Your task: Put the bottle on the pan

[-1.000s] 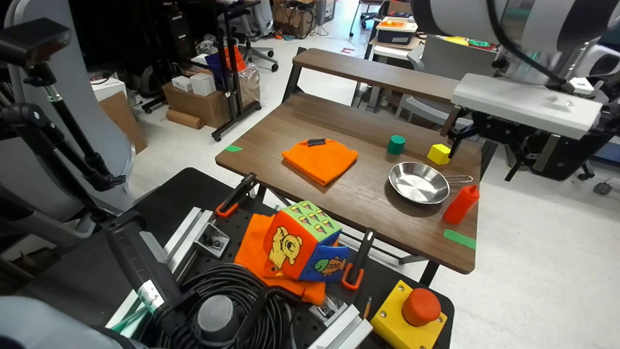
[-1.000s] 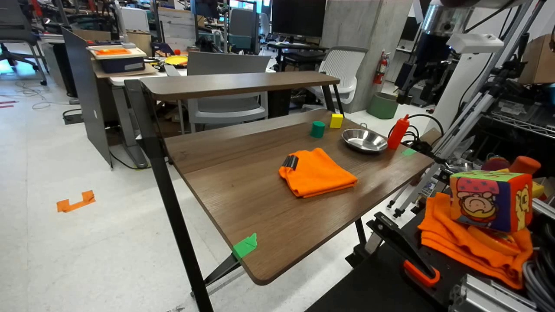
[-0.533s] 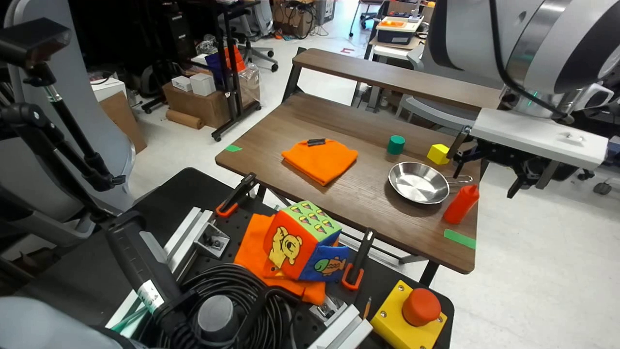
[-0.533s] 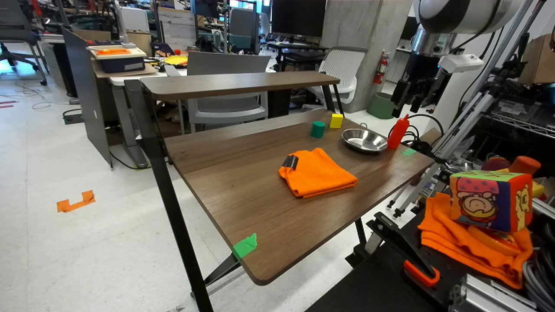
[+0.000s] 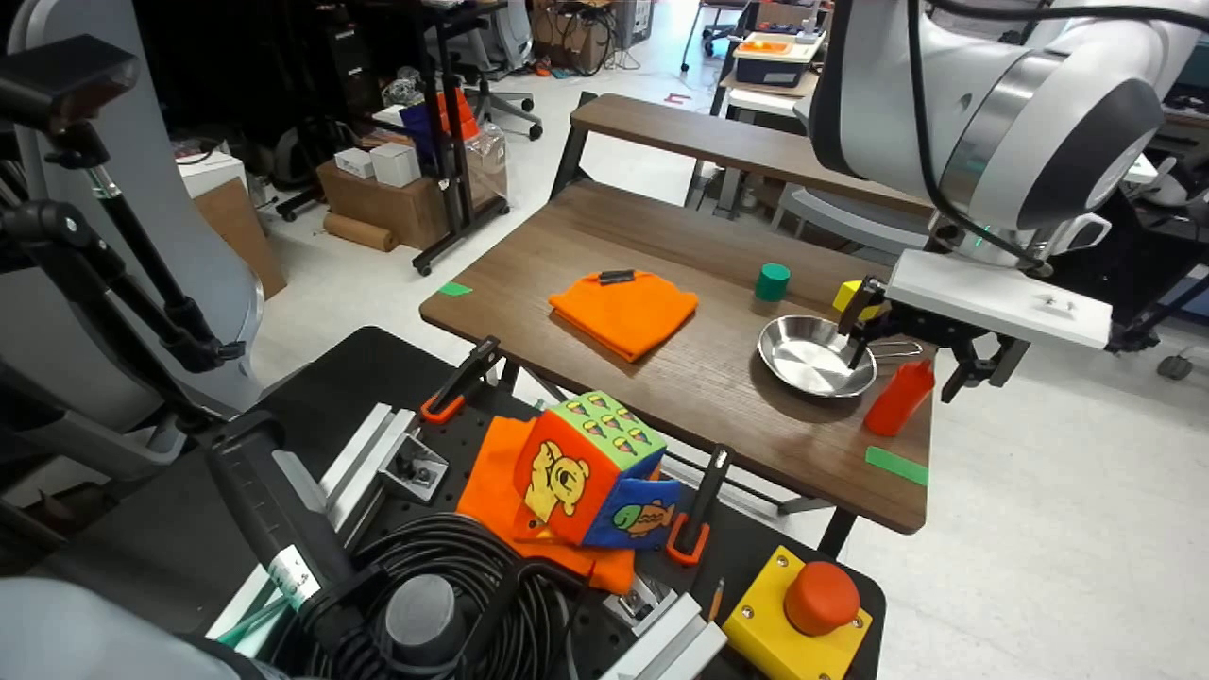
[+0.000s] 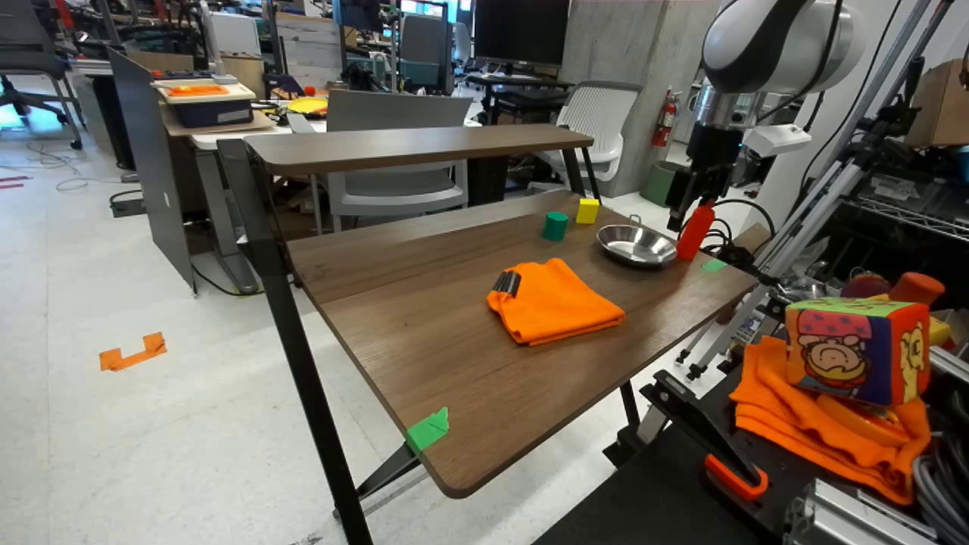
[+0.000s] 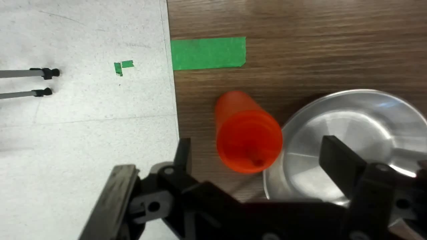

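Two fingers [image 7: 339,163] spread wide; upright bottle [image 7: 248,135] between them in wrist view, clear of both; pan [image 7: 365,135] near bottle.

glossy metal pan [image 5: 810,357], smooth plastic-looking red bottle [image 5: 898,400], wood-grained tabletop [image 6: 424,325], matt orange cloth [image 6: 559,304]

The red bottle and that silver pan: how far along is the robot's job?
Looks done: the open gripper is lined up over the bottle. In hand: apparently the grasp, its jaws apart and holding nothing. Left: grip, lift and place the bottle, which stands on the table beside the pan.
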Available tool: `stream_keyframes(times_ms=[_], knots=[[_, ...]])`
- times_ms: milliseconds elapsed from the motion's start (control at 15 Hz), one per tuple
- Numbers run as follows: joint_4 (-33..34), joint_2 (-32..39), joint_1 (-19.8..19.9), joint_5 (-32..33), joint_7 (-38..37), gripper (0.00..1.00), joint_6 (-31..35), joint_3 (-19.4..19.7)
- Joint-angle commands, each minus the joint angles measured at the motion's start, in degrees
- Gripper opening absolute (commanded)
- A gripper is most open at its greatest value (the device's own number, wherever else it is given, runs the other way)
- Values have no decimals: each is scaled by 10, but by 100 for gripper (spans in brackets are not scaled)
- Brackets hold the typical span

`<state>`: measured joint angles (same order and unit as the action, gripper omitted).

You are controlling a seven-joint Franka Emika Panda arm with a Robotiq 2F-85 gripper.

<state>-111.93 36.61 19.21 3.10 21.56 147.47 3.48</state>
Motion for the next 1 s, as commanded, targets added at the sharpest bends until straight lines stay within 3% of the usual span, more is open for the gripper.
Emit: stream_keyframes(times_ms=[0,467,933], knots=[[23,15,-11,18,4,65,-19,10],[33,10,-29,46,-27,12,-61,36],[58,-19,-34,27,-60,11,-132,28]])
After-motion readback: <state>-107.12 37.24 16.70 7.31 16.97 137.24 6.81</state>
